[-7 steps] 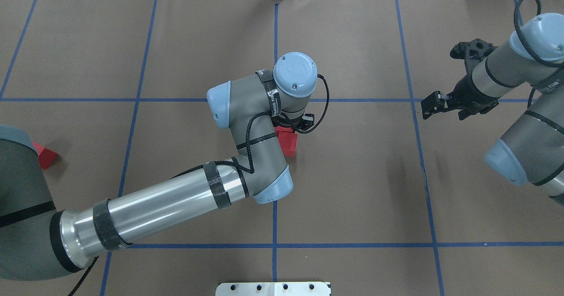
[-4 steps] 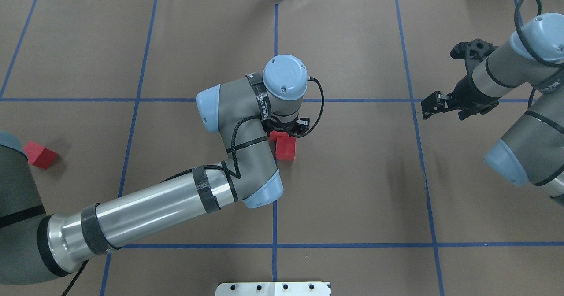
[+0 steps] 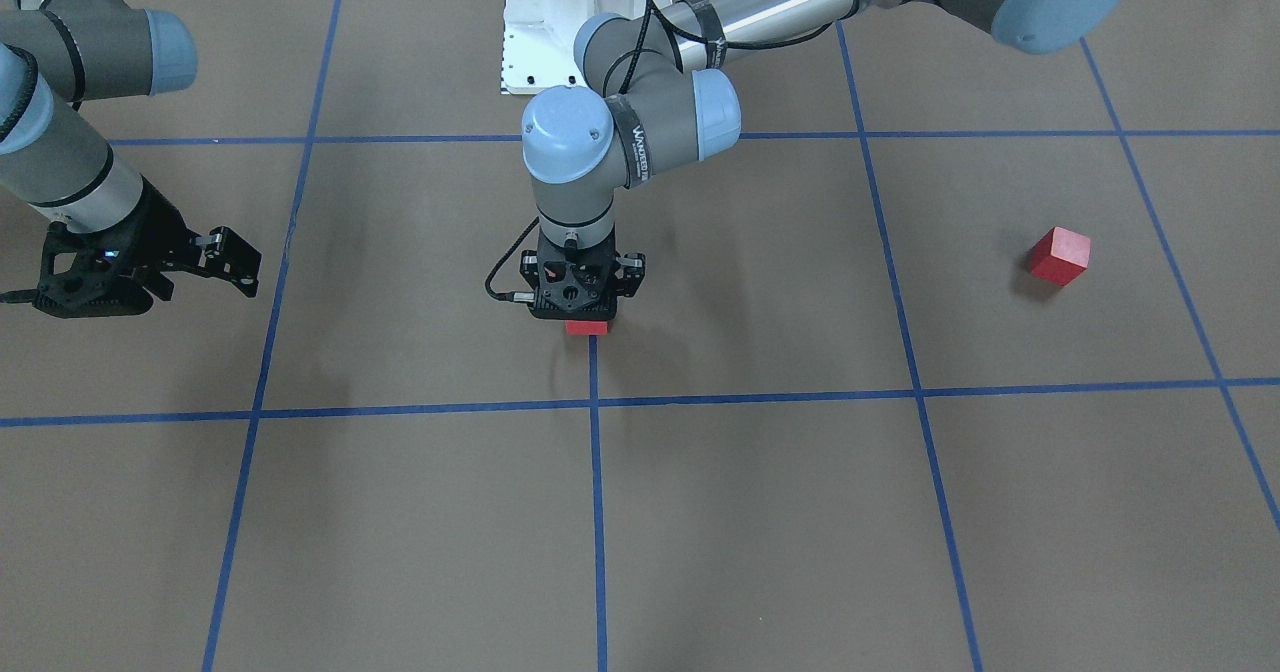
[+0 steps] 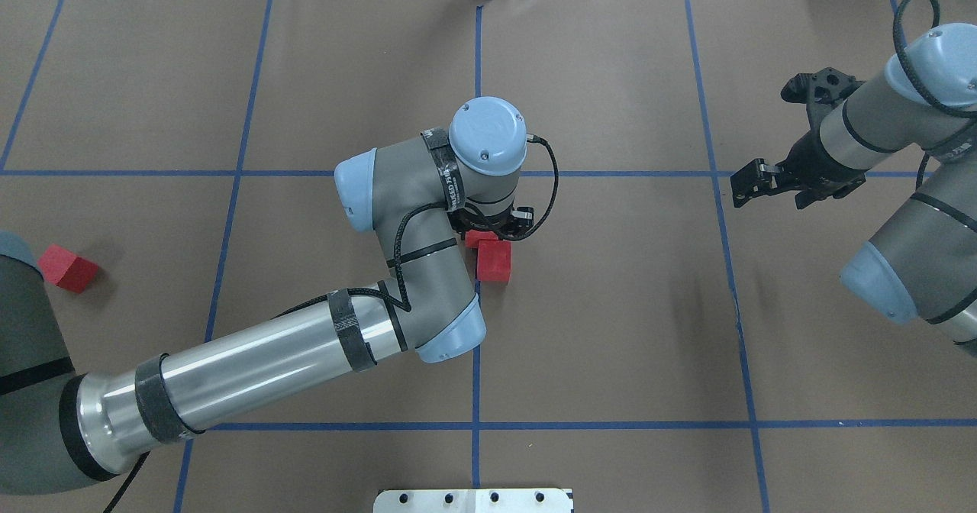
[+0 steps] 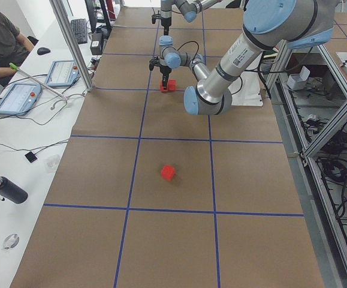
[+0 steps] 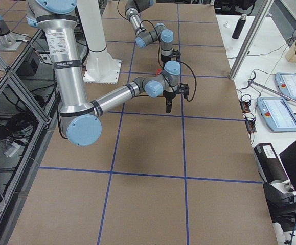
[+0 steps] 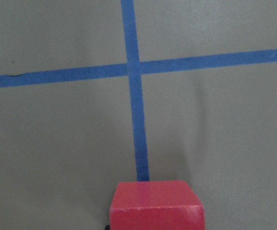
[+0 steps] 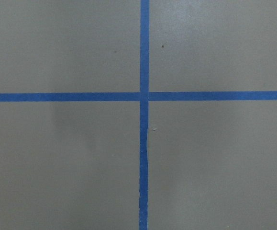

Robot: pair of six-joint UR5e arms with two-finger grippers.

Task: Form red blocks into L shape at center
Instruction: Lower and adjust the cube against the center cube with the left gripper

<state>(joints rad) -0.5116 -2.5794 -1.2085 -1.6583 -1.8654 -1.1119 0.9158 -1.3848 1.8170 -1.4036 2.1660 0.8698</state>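
Brown matte paper counter (image 4: 611,330) with blue tape grid (image 4: 611,425) is carrying everything. Grey-and-silver left arm (image 4: 252,360) is reaching over the center (image 4: 534,299) of the middle row. Grey right arm (image 4: 878,124) is hanging off at the counter's side. Black left fingers (image 3: 580,302) are pointing down over the vertical tape line (image 4: 477,101), wrist (image 4: 488,135) hiding them, cannot tell if pinching or spread. Black right fingers (image 4: 752,181) are looking spread above a tape crossing (image 8: 144,96). Two small matte red blocks (image 4: 494,259) are sitting touching at the center, one partly under the left fingers, other just beside the line. A third red block (image 4: 69,267) is lying well apart on the left arm's side
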